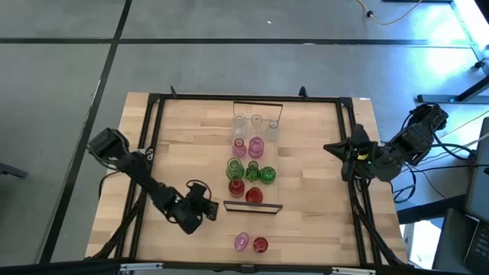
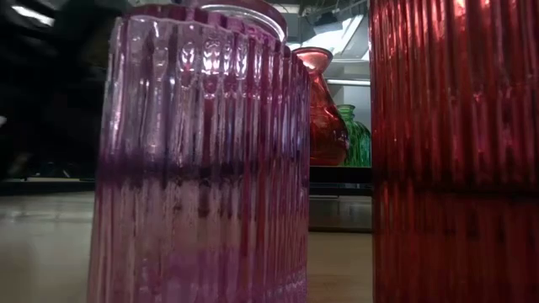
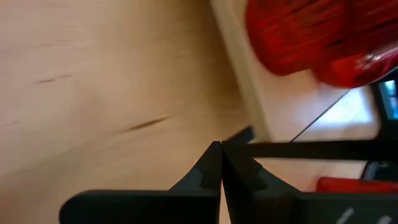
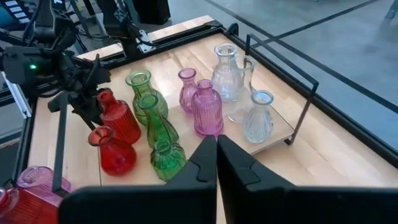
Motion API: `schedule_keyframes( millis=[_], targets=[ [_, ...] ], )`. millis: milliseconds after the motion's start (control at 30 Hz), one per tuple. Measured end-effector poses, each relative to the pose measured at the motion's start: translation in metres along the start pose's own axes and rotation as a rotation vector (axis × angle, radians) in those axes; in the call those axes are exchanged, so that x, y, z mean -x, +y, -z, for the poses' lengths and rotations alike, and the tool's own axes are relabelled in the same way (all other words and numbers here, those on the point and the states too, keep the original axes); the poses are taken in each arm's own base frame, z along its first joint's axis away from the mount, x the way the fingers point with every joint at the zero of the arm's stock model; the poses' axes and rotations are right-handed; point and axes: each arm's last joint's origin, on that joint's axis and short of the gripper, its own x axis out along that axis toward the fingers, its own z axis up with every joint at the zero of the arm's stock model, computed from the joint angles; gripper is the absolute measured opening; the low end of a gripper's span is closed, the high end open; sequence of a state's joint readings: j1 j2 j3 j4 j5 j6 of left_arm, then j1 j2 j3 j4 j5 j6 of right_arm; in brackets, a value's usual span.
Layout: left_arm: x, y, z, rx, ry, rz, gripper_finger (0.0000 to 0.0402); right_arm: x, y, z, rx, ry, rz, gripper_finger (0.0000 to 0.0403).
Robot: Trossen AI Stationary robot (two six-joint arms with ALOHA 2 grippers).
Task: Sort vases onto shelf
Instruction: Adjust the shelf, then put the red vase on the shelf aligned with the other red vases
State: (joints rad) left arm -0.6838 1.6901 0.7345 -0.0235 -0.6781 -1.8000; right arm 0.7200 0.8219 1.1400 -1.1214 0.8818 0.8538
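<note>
Both the left gripper and right gripper were closed, empty; the pink vase, at six o'clock, was judged fragile, slippery, best gripped at the neck.

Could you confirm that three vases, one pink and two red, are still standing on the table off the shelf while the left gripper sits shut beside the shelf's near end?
Not quite: only two vases stand off the shelf, one pink vase and one red vase, as the high view shows. The rest holds: the left gripper is shut beside the shelf's near end.
</note>
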Motion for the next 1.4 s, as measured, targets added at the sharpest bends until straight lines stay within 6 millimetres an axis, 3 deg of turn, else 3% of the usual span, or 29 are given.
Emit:
schedule_keyframes(
  millis=[233, 767, 967, 1167, 1400],
  targets=[
    [-0.021, -0.009, -0.003, 0.025, 0.02, 0.077, 0.0, 0.0, -0.001, 0.002, 0.008, 0.019, 0.003, 0.0],
    [-0.023, -0.016, -0.002, 0.042, 0.024, 0.149, 0.0, 0.0, -0.003, 0.004, 0.015, 0.055, 0.007, 0.0],
    [-0.02, -0.003, 0.002, 0.024, 0.024, 0.041, 0.0, 0.0, 0.001, 0.004, -0.019, 0.106, -0.072, 0.0],
    [-0.002, 0.01, 0.018, 0.071, -0.053, 0.016, 0.0, 0.01, 0.022, 0.011, -0.068, 0.113, -0.276, 0.0],
    [0.034, 0.003, 0.053, 0.022, -0.109, 0.275, 0.0, 0.024, 0.069, 0.048, -0.108, 0.111, -0.5, 0.0]
  ],
)
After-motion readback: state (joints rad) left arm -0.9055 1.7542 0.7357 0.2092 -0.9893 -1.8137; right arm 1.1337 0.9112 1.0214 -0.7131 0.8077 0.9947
